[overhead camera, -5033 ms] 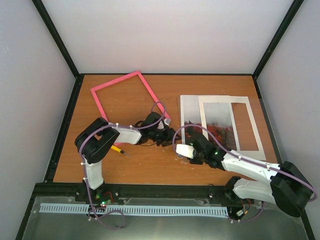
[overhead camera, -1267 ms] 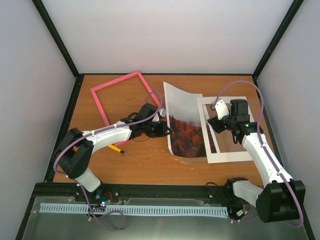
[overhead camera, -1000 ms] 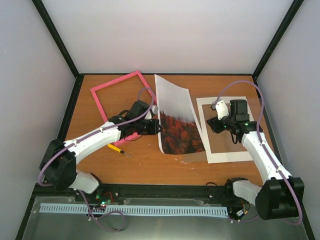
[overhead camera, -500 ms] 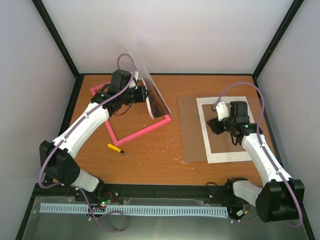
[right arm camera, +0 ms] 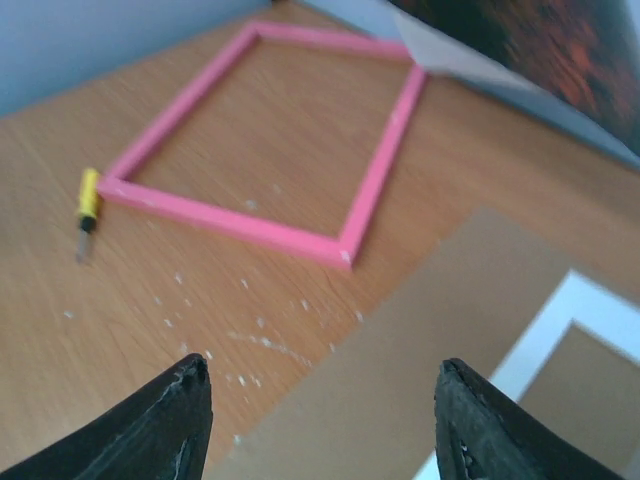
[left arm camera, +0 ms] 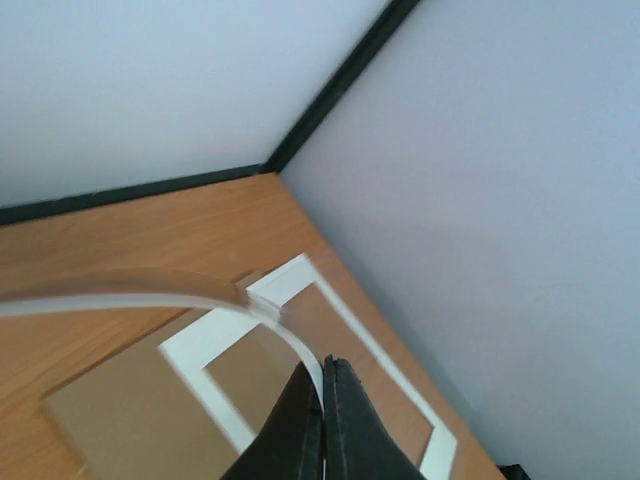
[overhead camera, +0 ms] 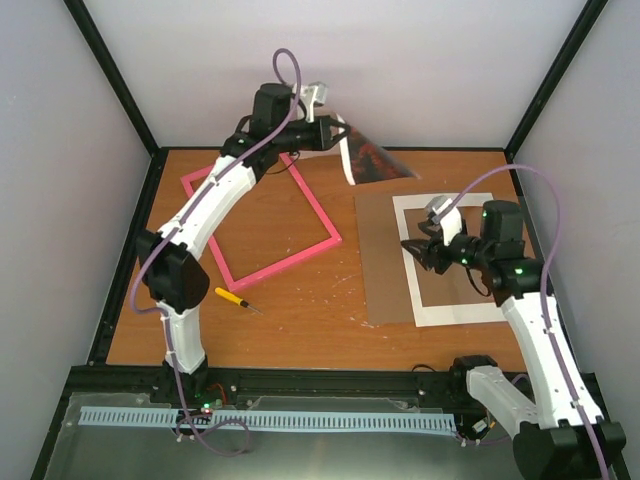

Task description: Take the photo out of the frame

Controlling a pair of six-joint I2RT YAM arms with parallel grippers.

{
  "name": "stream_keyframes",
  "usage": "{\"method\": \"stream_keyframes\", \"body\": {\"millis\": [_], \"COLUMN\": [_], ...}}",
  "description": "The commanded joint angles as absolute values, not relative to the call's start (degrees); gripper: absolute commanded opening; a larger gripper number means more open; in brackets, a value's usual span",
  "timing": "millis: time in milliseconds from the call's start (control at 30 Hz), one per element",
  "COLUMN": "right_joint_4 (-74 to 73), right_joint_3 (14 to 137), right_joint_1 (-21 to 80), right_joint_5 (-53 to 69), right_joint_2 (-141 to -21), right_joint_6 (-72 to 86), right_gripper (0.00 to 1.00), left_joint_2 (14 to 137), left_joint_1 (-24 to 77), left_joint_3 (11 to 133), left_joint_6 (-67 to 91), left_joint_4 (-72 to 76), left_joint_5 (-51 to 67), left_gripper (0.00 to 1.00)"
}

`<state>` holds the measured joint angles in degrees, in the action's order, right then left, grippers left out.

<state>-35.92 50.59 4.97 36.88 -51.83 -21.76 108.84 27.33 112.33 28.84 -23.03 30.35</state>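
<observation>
A small yellow-handled screwdriver (overhead camera: 232,298) lies on the desk (overhead camera: 300,320) near its left front, just outside the frame (overhead camera: 285,264). The frame lies flat on the desk, pink and empty, with bare wood showing through its opening. The left arm reaches high over the frame's far corner. Its left pincer (overhead camera: 333,132) is pressed together on one edge of the photo (overhead camera: 372,160), which hangs in the air above the back of the desk, clear of the frame. The sheet curls, and its red-orange forest side shows in the top view. In the left wrist view the fingers (left arm camera: 322,420) meet on the thin pale edge of the paper. To the right a brown board (overhead camera: 385,270) lies flat, with a white mat (overhead camera: 450,312) resting on its right part. The right pincer (overhead camera: 420,253) hovers over the mat's left border, jaws apart and gripping nothing.
</observation>
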Motion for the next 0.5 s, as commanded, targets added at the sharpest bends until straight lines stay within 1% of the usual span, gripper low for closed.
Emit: {"method": "stream_keyframes", "body": {"millis": [0,100,200,233,300,367,467], "right_joint_4": [-42.8,-47.0,-48.5,-48.7,-48.3,-46.9,-44.1], "right_joint_3": [60.9,67.9,70.9,71.1,70.5,68.6,65.3], "right_joint_1": [4.5,4.5,4.5,4.5,4.5,4.5,4.4], "right_joint_5": [48.2,52.9,56.3,57.0,57.6,56.9,55.7], "right_joint_2": [-50.5,-51.4,-51.7,-51.8,-51.8,-51.7,-51.9], "right_joint_6": [-23.1,-22.4,-21.2,-20.9,-20.9,-20.4,-19.9], "right_gripper": [0.60,0.60,0.60,0.60,0.60,0.60,0.60], "left_joint_2": [111.7,112.1,109.5,108.0,104.2,100.7,99.4], "left_joint_1": [30.7,32.4,33.6,33.9,34.0,33.9,34.0], "left_joint_3": [123.6,124.4,117.6,113.4,101.3,86.8,70.5], "left_joint_6": [28.3,29.4,31.5,33.7,40.7,49.0,59.7], "left_joint_4": [-20.2,-19.1,-15.8,-13.1,-2.0,9.8,24.6], "left_joint_5": [38.7,41.1,43.0,43.8,45.1,45.7,45.9], "left_gripper": [0.01,0.01,0.01,0.01,0.01,0.01,0.01]}}
